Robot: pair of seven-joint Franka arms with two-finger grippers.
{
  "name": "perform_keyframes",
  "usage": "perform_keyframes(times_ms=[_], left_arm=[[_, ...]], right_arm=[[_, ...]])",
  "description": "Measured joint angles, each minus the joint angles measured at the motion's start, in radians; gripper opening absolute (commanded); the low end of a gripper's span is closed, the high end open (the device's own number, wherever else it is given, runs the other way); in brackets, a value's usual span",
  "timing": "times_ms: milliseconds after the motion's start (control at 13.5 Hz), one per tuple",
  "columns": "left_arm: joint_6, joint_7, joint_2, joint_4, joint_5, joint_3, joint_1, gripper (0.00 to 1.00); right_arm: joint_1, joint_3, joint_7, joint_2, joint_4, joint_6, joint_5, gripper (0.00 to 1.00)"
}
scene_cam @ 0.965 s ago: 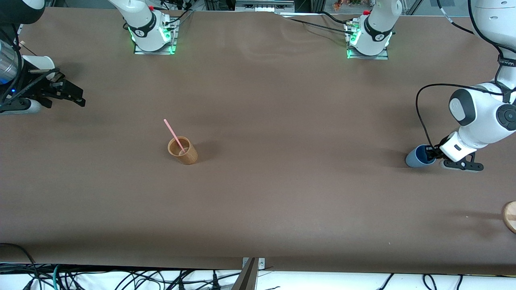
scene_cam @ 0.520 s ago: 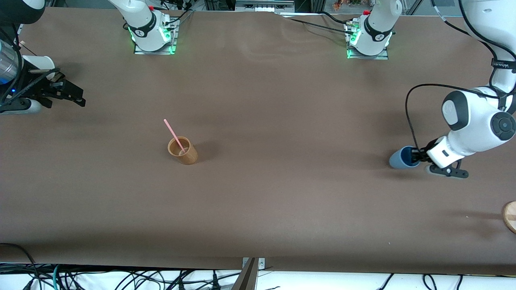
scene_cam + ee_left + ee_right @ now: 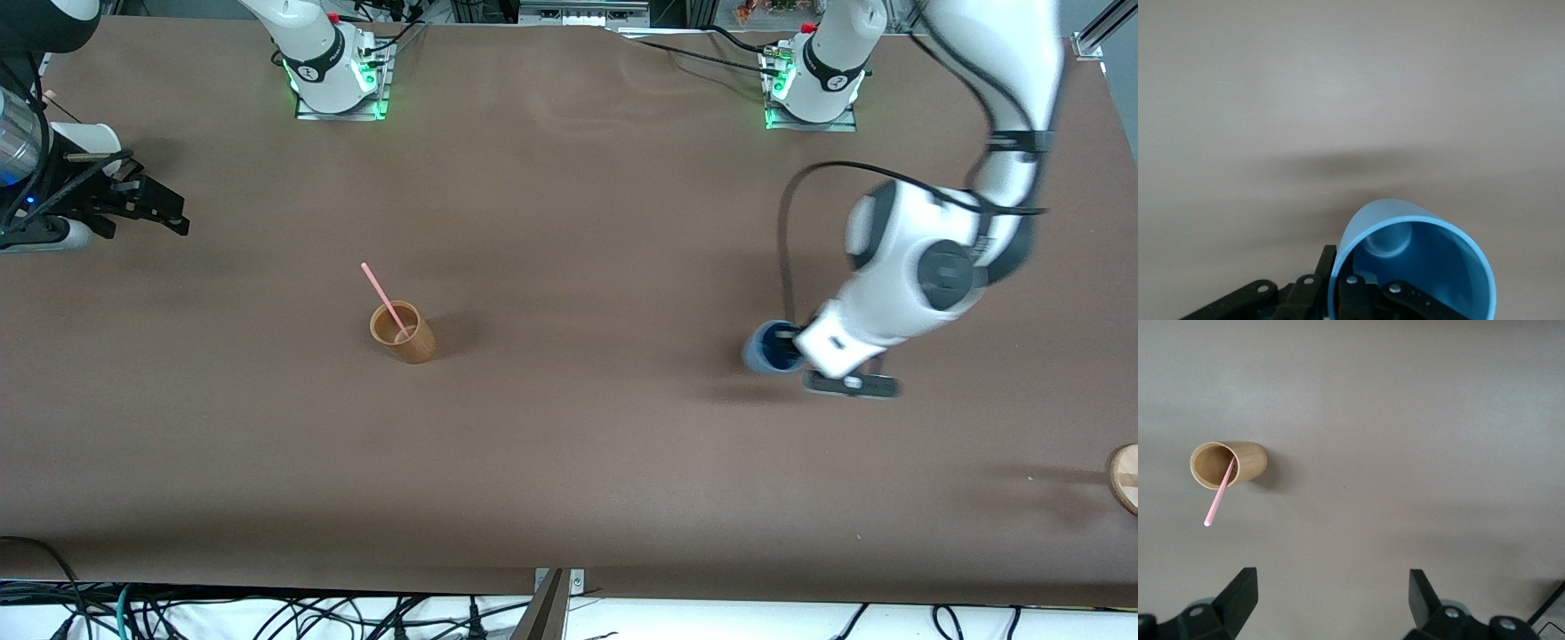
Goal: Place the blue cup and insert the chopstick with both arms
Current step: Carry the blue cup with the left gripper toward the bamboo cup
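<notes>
Over the table (image 3: 569,444) toward the left arm's end, left gripper (image 3: 794,348) clamped on the blue cup (image 3: 765,348), one finger (image 3: 1361,293) inside the rim and its mate outside the wall, as the left wrist view shows. Cup (image 3: 1415,263) apparently carried well above the surface, shadow beneath it; not yet set down. Toward the right arm's end, right gripper (image 3: 151,209) hanging over the table edge, fingers (image 3: 1238,597) spread wide and holding nothing, waiting. Between the two, chopstick (image 3: 384,300) leaning in the tan cup (image 3: 404,333), upper end sticking out past the rim. So, by judgement: cup grasped and in transit, placement outstanding; chopstick untouched and still to be lifted out and put into the blue cup.
</notes>
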Motion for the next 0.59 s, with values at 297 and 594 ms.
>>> perform_keyframes(times_ms=[297,594], left_arm=[[-0.023,-0.163,0.101,0.131,0.0,0.001,-0.194,0.0],[-0.023,-0.296,0.229,0.261,0.0,0.002,-0.325,0.0]], right_arm=[[0.0,0.0,0.0,0.0,0.0,0.0,0.0,1.0],[-0.001,0.0,0.0,0.0,0.0,-0.001,0.0,1.0]])
